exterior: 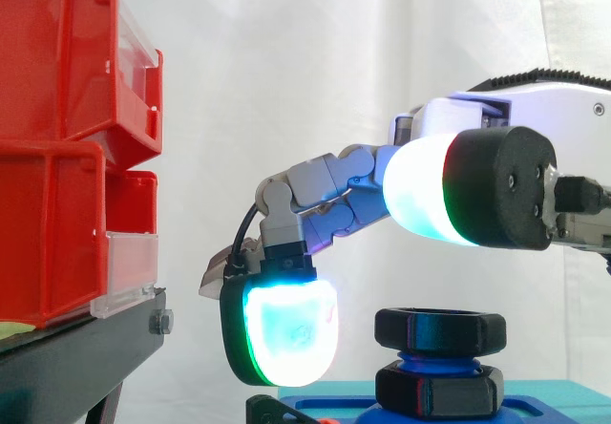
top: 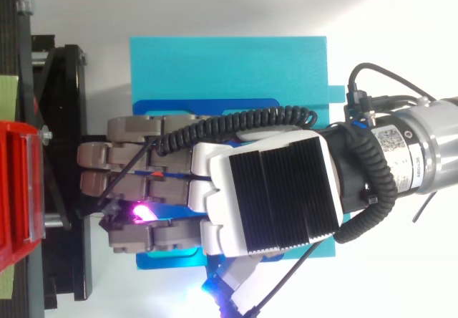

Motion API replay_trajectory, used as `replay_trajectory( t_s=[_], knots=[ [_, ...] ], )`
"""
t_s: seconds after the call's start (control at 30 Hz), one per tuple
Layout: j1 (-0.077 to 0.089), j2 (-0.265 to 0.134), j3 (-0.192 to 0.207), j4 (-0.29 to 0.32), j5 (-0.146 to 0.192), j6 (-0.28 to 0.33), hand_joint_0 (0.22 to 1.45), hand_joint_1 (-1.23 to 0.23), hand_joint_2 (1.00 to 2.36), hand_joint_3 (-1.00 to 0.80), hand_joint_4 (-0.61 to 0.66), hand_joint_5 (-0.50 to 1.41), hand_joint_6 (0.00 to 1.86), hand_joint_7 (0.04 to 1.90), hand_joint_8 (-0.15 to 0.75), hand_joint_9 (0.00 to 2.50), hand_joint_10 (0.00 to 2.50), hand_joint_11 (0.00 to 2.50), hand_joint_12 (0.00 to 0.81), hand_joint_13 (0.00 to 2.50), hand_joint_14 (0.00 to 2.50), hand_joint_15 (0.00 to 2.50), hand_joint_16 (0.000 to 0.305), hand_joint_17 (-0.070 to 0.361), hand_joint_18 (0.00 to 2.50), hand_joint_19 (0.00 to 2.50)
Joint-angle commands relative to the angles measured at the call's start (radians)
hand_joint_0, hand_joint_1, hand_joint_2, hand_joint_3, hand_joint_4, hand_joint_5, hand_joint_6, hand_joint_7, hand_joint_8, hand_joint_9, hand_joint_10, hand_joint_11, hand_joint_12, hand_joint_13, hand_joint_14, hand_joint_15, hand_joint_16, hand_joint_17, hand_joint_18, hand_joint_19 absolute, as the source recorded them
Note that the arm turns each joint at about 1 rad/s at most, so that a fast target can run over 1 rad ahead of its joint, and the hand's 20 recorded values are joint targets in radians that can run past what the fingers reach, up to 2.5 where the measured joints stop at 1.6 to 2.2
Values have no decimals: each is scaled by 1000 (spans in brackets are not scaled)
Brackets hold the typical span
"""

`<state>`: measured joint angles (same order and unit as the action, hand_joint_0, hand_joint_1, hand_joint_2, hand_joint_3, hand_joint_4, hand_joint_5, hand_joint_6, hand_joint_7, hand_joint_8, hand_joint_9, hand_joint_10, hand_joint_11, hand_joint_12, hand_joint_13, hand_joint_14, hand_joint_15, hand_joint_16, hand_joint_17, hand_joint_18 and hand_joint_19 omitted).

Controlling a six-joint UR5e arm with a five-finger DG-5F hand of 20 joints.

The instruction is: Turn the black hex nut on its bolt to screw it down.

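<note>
The step in hand looks like the approach: the robot hand (exterior: 329,183) hangs over the nut (exterior: 439,330) without touching it. Its fingers reach out loosely, spread and bent down at the ends, holding nothing. In the side view one glowing fingertip (exterior: 291,333) hangs to the left of the nut at about its height, with a gap between them. The thumb pad (exterior: 415,190) sits higher, above the nut.

From above, the robot hand (top: 272,196) covers the nut, with its fingers stretched out over the teal plate (top: 229,64) towards the black stand (exterior: 76,348).

The nut is black, six-sided and thick, with flat faces that should give the pads a hold. It sits level near the top of a blue bolt (exterior: 425,355). A short run of thread shows beneath it, above a second black hex piece (exterior: 437,391) at the plate.

Next, I judge, the fingertip and thumb must close on opposite flats before any turn, and the grip must stay square so the nut does not bind.
</note>
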<state>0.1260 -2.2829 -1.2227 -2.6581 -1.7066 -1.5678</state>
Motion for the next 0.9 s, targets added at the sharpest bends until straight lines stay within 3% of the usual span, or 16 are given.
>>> replay_trajectory(
  t_s=[0.0,0.3,0.87],
  knots=[
    [0,0,5,-3,-2,0,481,6,1000,-500,168,-49,502,1393,257,537,0,24,333,459,0,0,59,132,427,269],
    [-8,0,12,-14,-24,-1,482,-7,1000,-500,162,-37,507,1516,261,543,2,23,331,464,0,0,58,132,430,269],
    [-35,0,11,-11,-74,-1,485,-34,1000,-500,167,-43,591,1421,264,564,0,30,330,479,0,0,58,130,450,268]
  ],
)
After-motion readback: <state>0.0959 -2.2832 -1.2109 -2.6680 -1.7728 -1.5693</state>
